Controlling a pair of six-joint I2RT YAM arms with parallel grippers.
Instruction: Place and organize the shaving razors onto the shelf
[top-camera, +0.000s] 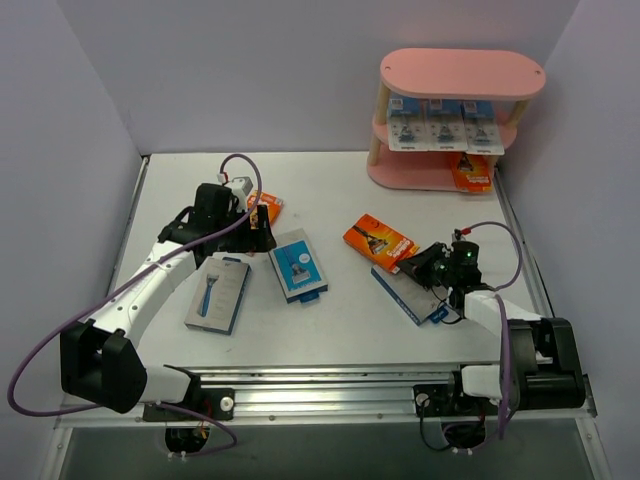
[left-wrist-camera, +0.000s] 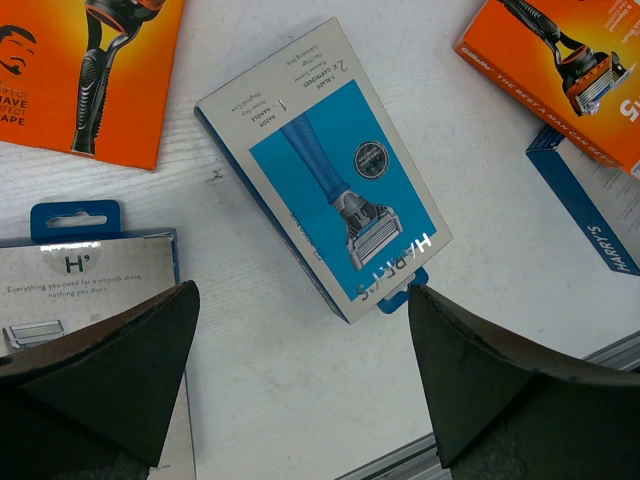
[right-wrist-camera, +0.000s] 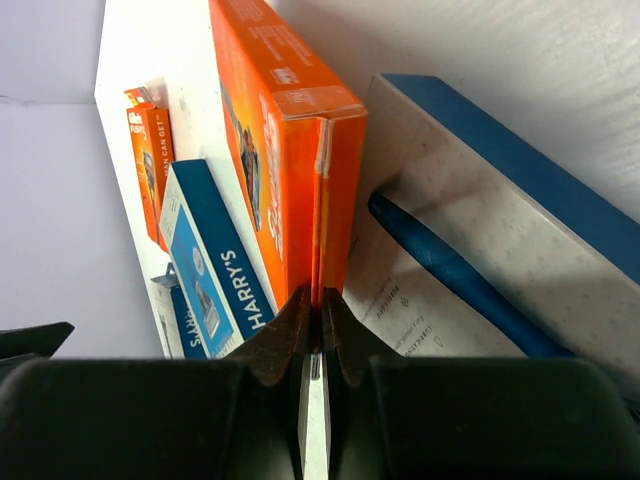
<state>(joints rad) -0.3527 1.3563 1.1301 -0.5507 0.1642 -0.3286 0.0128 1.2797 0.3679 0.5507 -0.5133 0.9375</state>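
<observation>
The shaving razors lie scattered on the table. My right gripper (right-wrist-camera: 320, 315) is shut on the thin edge of an orange razor box (right-wrist-camera: 290, 150), which rests partly on a blue-grey box (right-wrist-camera: 480, 250). From above, that gripper (top-camera: 422, 266) sits at the orange box's (top-camera: 378, 241) near end. My left gripper (top-camera: 262, 238) hovers wide open and holds nothing. Just beyond its fingertips (left-wrist-camera: 120, 360) lies a blue Harry's box (left-wrist-camera: 325, 190). The pink shelf (top-camera: 462, 75) stands at the back right with blister cards (top-camera: 445, 125) on its middle tier and an orange pack (top-camera: 470, 172) on the bottom.
A grey Harry's box (top-camera: 218, 292) lies by the left arm, and a small orange box (top-camera: 268, 207) sits behind the left wrist. The blue-grey box (top-camera: 410, 293) reaches toward the metal rail (top-camera: 330, 385) at the near edge. Purple walls enclose the table.
</observation>
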